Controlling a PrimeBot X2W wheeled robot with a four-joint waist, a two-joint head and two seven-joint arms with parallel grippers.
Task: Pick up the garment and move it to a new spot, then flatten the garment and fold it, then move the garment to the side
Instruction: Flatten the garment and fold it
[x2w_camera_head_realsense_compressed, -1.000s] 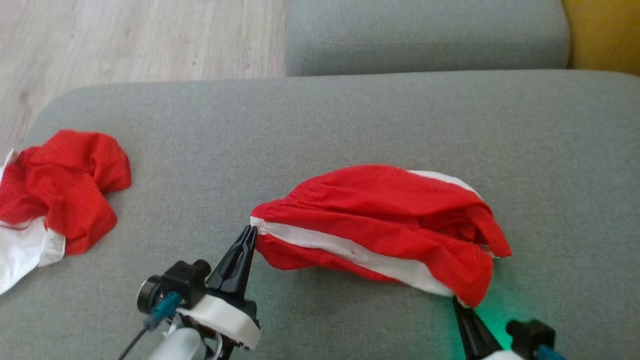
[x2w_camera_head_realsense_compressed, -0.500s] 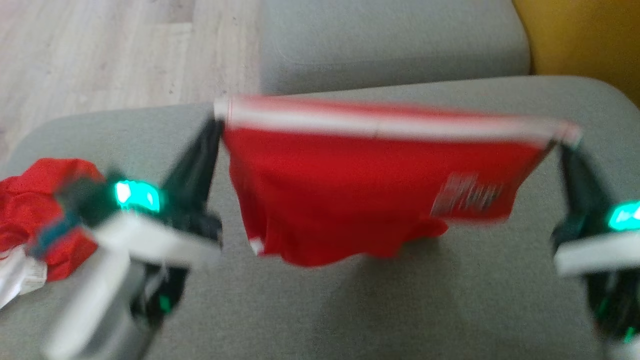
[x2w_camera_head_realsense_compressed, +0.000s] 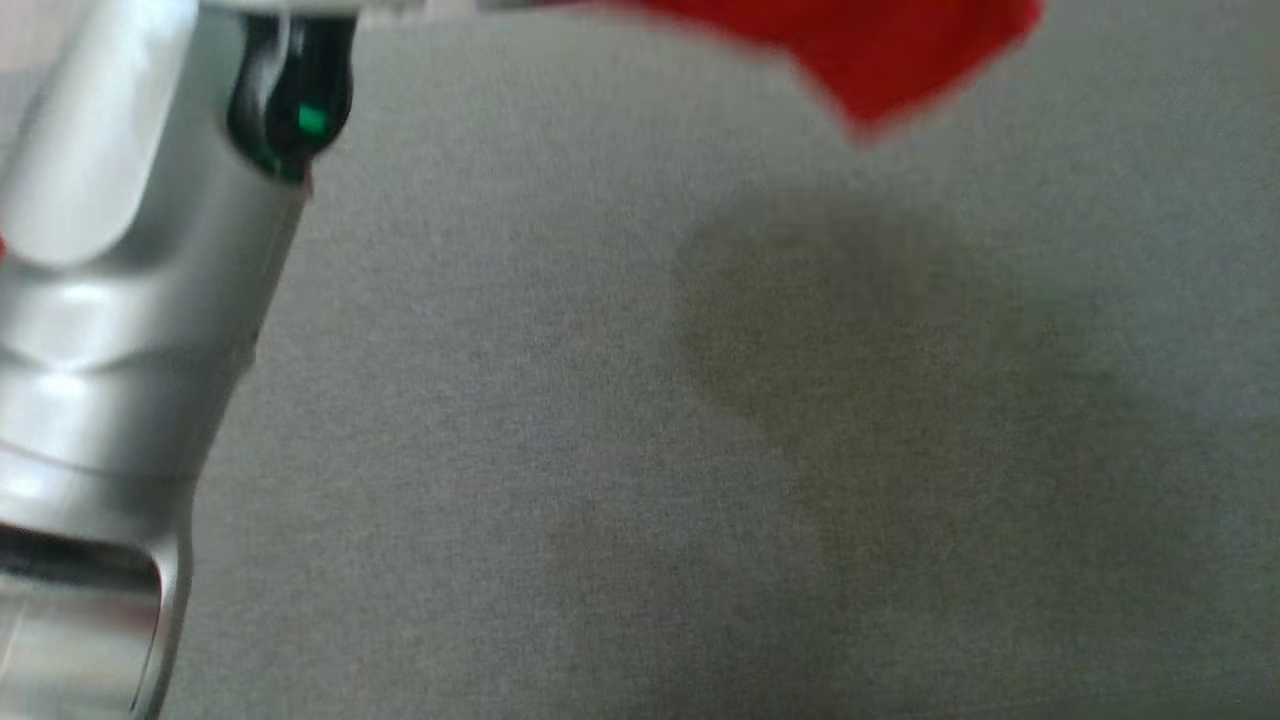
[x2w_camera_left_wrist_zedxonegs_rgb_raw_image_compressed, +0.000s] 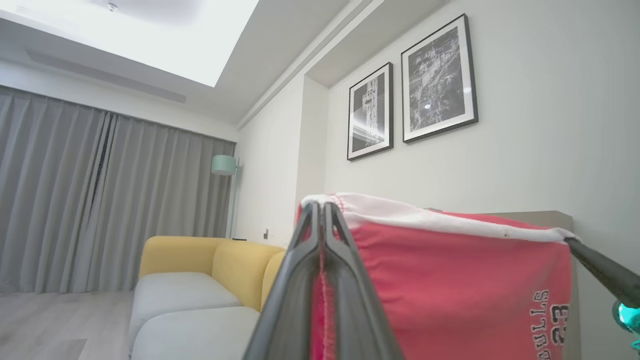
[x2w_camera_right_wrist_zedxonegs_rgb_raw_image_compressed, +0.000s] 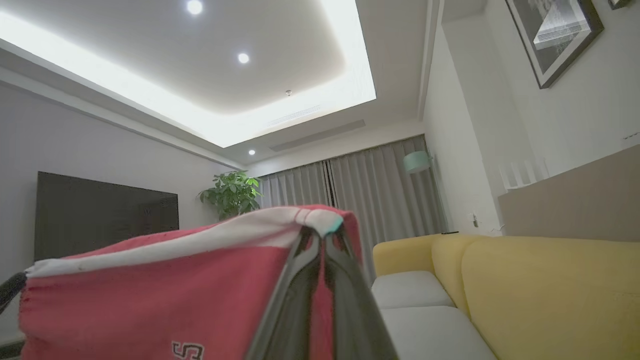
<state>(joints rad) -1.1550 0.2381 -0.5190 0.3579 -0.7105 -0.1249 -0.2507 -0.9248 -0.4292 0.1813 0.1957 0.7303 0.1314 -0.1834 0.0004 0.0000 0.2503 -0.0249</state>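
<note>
Pinching the left end of the white side stripe, left gripper (x2w_camera_left_wrist_zedxonegs_rgb_raw_image_compressed: 320, 210) is closed tight on cloth; right gripper (x2w_camera_right_wrist_zedxonegs_rgb_raw_image_compressed: 320, 234) pinches the right end likewise. Red garment (x2w_camera_left_wrist_zedxonegs_rgb_raw_image_compressed: 450, 285) hangs taut between them, above the grey cushion (x2w_camera_head_realsense_compressed: 560, 420). Soft, light, limp: the stripe's ends look the best hold.

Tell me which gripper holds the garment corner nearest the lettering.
The right gripper: the lettering sits near its corner; the left gripper pinches the plain end of the garment.
</note>
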